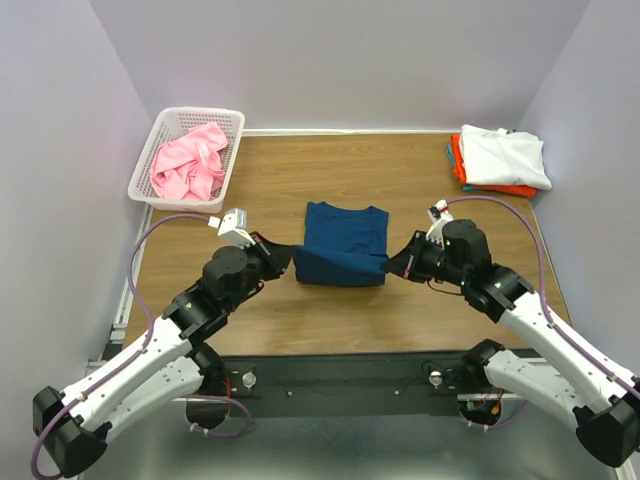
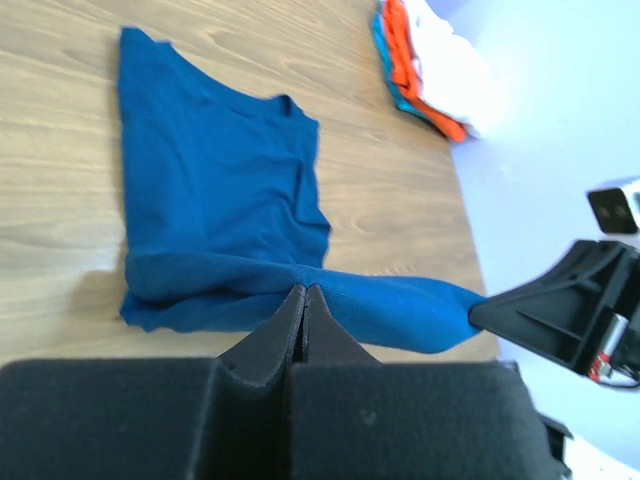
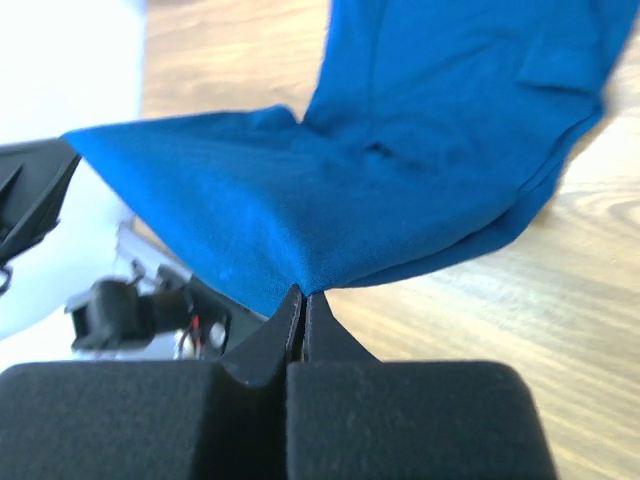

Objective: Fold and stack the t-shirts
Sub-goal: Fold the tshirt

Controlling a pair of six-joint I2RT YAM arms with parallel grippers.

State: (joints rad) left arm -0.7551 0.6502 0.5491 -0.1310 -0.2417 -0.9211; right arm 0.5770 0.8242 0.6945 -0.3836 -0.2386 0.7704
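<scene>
A navy blue t-shirt point(image 1: 343, 243) lies half-folded in the middle of the table, print hidden. My left gripper point(image 1: 283, 260) is shut on its near left corner point(image 2: 250, 295). My right gripper point(image 1: 396, 264) is shut on its near right corner point(image 3: 300, 265). Both hold the near edge lifted well above the table. The right gripper's tip also shows in the left wrist view point(image 2: 485, 312). A pink t-shirt point(image 1: 188, 162) lies crumpled in the basket. A stack of folded t-shirts, white point(image 1: 504, 157) on orange point(image 1: 458, 158) and teal, sits at the far right corner, also in the left wrist view point(image 2: 430, 60).
A white lattice basket point(image 1: 231, 150) stands at the far left corner. The wooden table point(image 1: 330, 320) is walled by grey panels on three sides. A black rail runs along the near edge by the arm bases.
</scene>
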